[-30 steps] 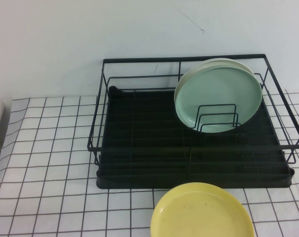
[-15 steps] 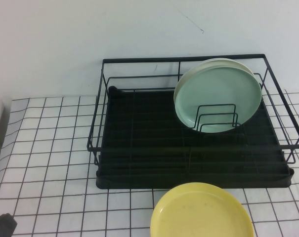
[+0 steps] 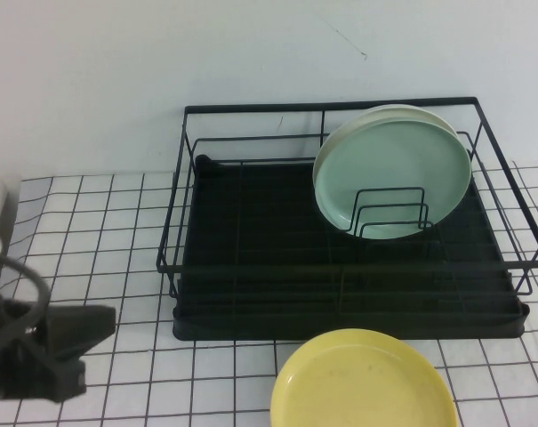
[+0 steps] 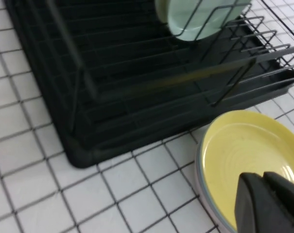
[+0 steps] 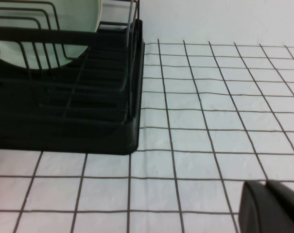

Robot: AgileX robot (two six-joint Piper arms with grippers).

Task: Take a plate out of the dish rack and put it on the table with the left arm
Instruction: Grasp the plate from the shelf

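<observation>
Since half a second ago your left arm [image 3: 37, 347] has risen into view, well left of the dish rack [image 3: 340, 267]. Your plate [image 3: 393, 173] stands upright in the rack's right rear dividers. Left gripper [image 4: 268, 204] hovers over the bare table left of the rack, its fingers pressed together; right gripper [image 5: 270, 206] hangs above the table [image 5: 210, 121], likewise closed.

plain pale wall [image 3: 162, 53] behind, evenly lit
</observation>
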